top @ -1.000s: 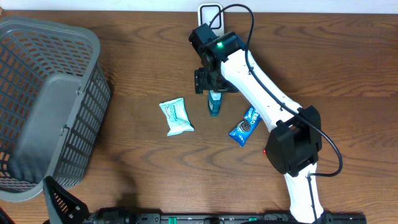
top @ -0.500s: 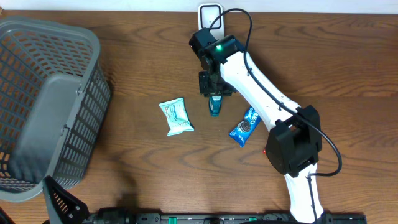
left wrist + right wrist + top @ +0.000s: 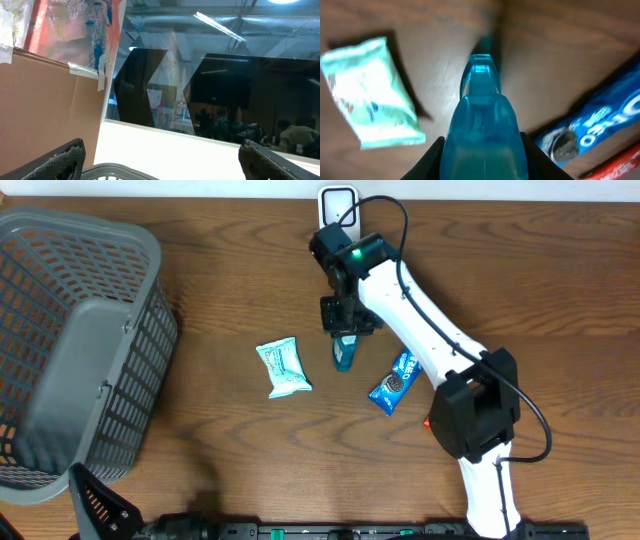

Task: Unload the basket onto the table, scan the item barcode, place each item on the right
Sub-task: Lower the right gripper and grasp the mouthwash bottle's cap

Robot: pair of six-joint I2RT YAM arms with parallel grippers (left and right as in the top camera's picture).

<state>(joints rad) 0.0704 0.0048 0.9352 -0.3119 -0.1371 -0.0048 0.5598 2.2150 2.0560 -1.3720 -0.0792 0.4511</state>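
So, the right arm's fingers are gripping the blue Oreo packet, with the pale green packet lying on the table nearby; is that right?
Not quite. The right arm's fingers are gripping the teal bottle, not the blue Oreo packet, which lies free on the table, as the right wrist view shows. The pale green packet does lie nearby.

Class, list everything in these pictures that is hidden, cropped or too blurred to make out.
- Teal bottle: no barcode shows. The right wrist view is a blurred close-up, and overhead the right arm covers its upper end.
- Oreo pack: cropped by the right wrist view's edge.
- White device: partly covered by the right arm in the overhead view.
- Left fingers: only the tips show in the left wrist view.
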